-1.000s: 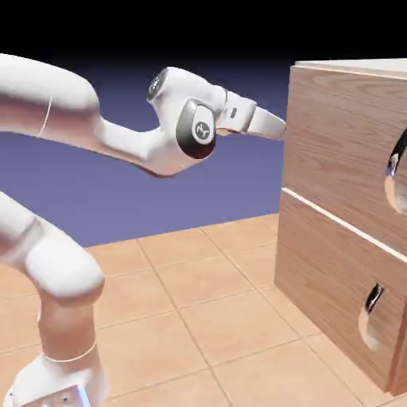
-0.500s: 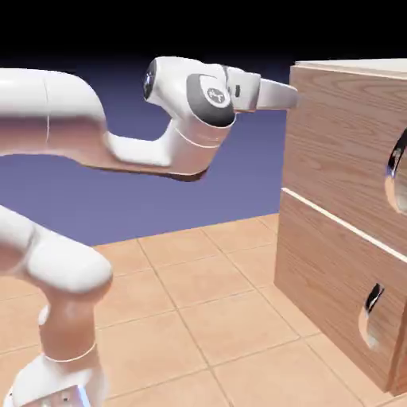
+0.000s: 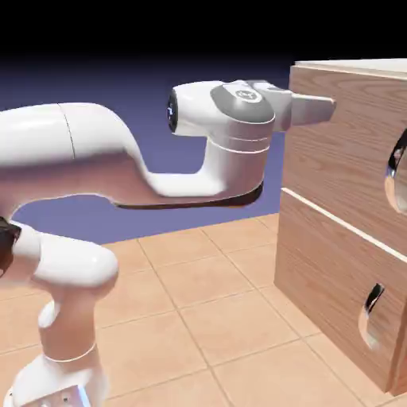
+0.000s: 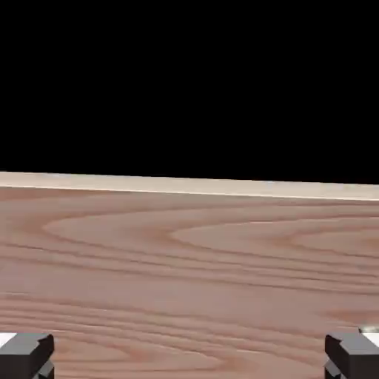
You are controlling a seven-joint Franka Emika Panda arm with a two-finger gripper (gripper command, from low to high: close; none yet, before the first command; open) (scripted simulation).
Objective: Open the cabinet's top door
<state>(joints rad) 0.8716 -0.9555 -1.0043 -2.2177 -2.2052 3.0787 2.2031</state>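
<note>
Wood grain of the top door [image 4: 189, 281] fills the hand view's lower half, gripper [image 4: 189, 355] spread wide, empty. Better swing right toward that curved handle [image 3: 395, 171] at the frame's right edge, squarely.

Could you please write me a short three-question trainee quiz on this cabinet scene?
1. True or false: the white arm's two-finger gripper is clamped on the top door's curved silver-and-black handle.
2. Multiple choice: in the hand view, what fills the lower half? A) terracotta floor tiles B) wood grain of the large light-brown cabinet C) blue-violet backdrop
3. Fill in: the tall upper wood-grain door panel is ____ (open/closed).

Key: 1 false, the grey fingertips stand wide apart with nothing between them. 2 B. 3 closed, flush above the shorter lower panel.
</note>
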